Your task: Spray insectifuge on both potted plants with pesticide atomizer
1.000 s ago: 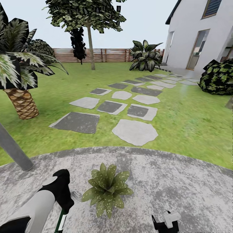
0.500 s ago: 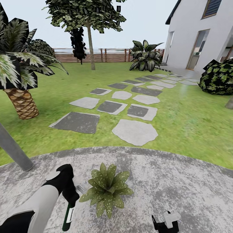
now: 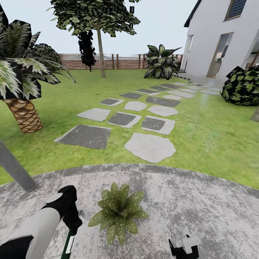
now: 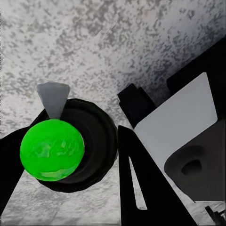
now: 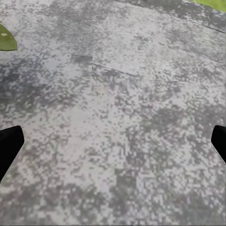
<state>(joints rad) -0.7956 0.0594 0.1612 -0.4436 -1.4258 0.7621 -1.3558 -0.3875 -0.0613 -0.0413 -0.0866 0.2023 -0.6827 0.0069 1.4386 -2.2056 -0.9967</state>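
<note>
Now | left fingers (image 4: pixel 125 141) seemingly grasping pesticide atomizer (image 3: pixel 69 244) | green cap seen wrist-side | right fingers (image 5: pixel 14 141) released.

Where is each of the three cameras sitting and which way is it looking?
Head view: on the head, facing forward and down over patio, potted plant and lawn; left arm with atomizer shows.
Left wrist view: looks down onto the atomizer's green top.
Right wrist view: looks down at patio; dark fingertips at the edges.
Shared: grey patio.
</note>
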